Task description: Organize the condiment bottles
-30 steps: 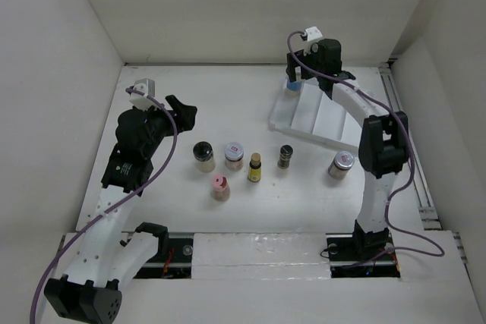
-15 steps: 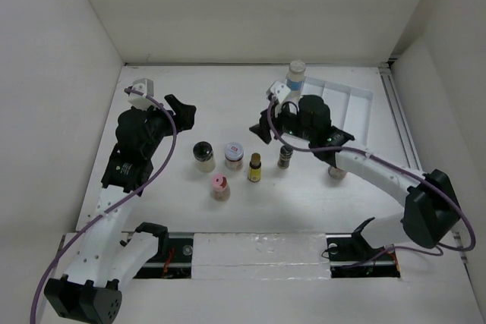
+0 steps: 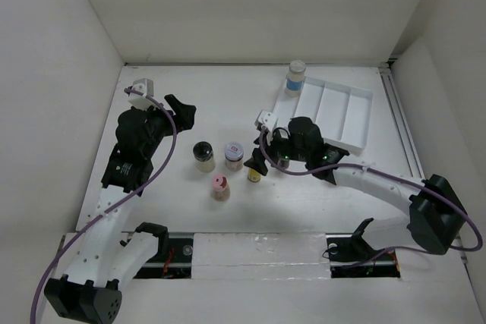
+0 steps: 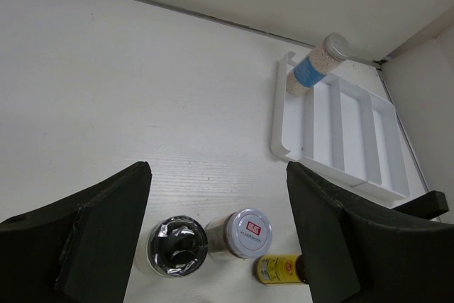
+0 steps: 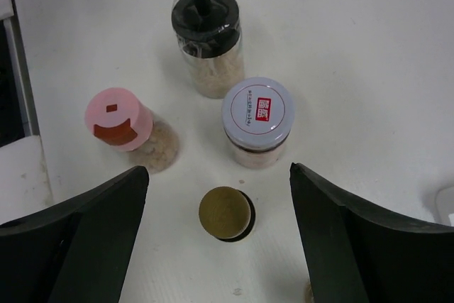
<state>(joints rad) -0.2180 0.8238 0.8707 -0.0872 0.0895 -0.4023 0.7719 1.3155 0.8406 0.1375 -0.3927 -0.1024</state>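
In the top view a black-lidded jar (image 3: pixel 203 155), a silver-and-red-lidded jar (image 3: pixel 234 155) and a pink-lidded jar (image 3: pixel 219 187) stand mid-table. My open right gripper (image 3: pixel 260 162) hovers over the slim yellow bottle (image 3: pixel 255 174). In the right wrist view the bottle's cap (image 5: pixel 225 213) sits between the spread fingers (image 5: pixel 340 246), untouched. The white-lidded blue-label jar (image 3: pixel 295 77) stands at the far left corner of the white tray (image 3: pixel 345 111). My left gripper (image 3: pixel 182 111) is open and empty, above and left of the jars. My right arm hides the dark grinder-like bottle.
The tray has several long compartments and lies at the back right. White walls close the table on the left, back and right. In the left wrist view the black-lidded jar (image 4: pixel 177 246), the silver-lidded jar (image 4: pixel 245 233) and the tray (image 4: pixel 340 140) show.
My right gripper has left the blue-label jar standing at the tray's far corner, swung forward and left, and come over the yellow bottle. The left arm has not moved.
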